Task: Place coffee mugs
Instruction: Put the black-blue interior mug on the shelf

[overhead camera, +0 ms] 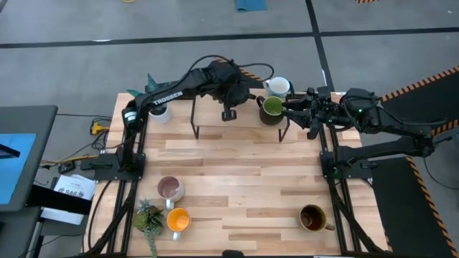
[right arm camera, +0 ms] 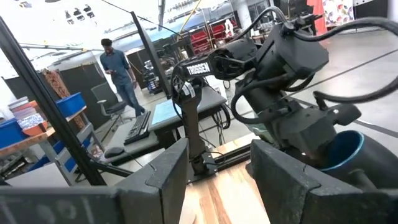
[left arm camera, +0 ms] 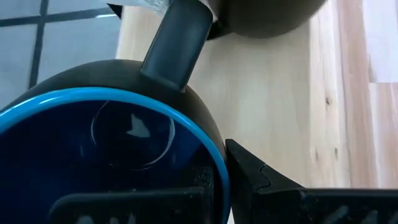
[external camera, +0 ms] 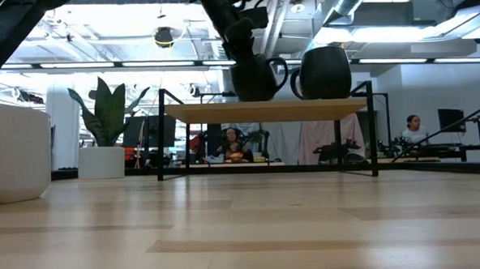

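Note:
A dark blue mug (left arm camera: 93,143) stands on a low raised shelf (external camera: 263,111) at the table's far side, and my left gripper (left arm camera: 211,186) is shut on its rim. In the high view the gripper (overhead camera: 229,100) hides this mug. Right of it on the shelf stands the green mug (overhead camera: 271,107), which looks dark from the side (external camera: 326,72). The white mug (overhead camera: 278,87) is behind it. My right gripper (overhead camera: 292,107) is open, level, just right of the green mug, touching nothing. The pale pink (overhead camera: 170,188), orange (overhead camera: 178,220) and brown (overhead camera: 313,217) mugs rest on the near table. My left gripper holds the dark blue mug by its rim wall (left arm camera: 214,155), one finger inside (left arm camera: 124,205) and one outside (left arm camera: 261,180). The fingers come from above, slanting down. The mug is upright with its base on the shelf (external camera: 254,95), its handle (left arm camera: 174,43) toward the green mug.
The shelf's black legs (overhead camera: 194,118) stand on the table's far half. A white pot with a spiky teal plant (overhead camera: 158,109) sits at the far left, a bushy green plant (overhead camera: 148,215) near the orange mug. People show in the room beyond (right arm camera: 121,71).

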{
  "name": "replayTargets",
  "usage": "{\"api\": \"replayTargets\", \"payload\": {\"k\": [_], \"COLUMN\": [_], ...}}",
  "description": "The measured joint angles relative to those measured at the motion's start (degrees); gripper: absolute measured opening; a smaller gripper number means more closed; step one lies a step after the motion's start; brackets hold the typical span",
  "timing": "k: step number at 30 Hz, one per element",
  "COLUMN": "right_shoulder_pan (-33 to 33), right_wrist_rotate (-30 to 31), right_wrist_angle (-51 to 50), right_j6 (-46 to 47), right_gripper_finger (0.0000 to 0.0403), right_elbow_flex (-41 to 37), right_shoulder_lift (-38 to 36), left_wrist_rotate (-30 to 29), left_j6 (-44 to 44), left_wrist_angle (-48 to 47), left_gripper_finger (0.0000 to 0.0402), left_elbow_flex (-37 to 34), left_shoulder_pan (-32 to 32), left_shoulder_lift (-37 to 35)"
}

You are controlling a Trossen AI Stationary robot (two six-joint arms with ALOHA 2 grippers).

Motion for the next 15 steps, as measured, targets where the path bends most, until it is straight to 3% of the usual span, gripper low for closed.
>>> {"api": "replayTargets", "payload": {"k": [15], "right_shoulder_pan": [0.00], "right_wrist_rotate": [0.81], "right_wrist_angle": [0.21], "right_j6": [0.09], "right_gripper_finger": [0.0198], "right_elbow_flex": [0.00], "right_shoulder_lift": [0.00], "left_wrist_rotate": [3.06], "left_j6": [1.01], "left_wrist_angle": [3.24], "left_gripper_finger": [0.0023], "left_elbow_flex": [-0.82], "left_shoulder_pan": [0.79], "left_shoulder_lift": [1.54]}}
